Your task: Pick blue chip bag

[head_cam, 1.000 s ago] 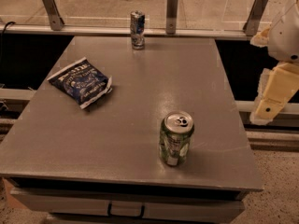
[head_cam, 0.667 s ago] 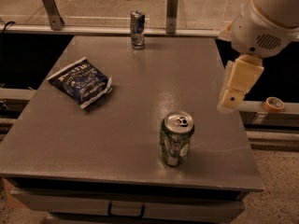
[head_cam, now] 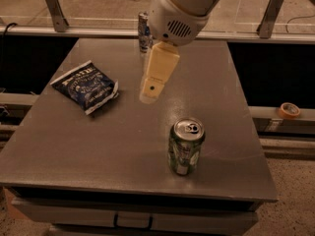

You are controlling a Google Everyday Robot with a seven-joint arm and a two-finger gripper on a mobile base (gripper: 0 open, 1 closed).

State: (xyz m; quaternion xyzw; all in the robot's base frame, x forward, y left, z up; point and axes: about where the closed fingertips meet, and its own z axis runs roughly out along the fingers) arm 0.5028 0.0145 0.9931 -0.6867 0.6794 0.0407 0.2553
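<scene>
The blue chip bag (head_cam: 86,86) lies flat on the left part of the grey table (head_cam: 88,151), dark blue with white lettering and white edges. My gripper (head_cam: 149,95) hangs from the white arm above the table's middle, to the right of the bag and apart from it. It holds nothing that I can see.
A green drink can (head_cam: 185,147) stands upright at the front right of the table. A silver-blue can (head_cam: 143,32) stands at the back edge, partly behind my arm. A roll of tape (head_cam: 289,110) lies on a ledge to the right. A railing runs behind the table.
My arm has swung left from the table's right edge to above its middle, closer to the bag. The bag and cans have not moved.
</scene>
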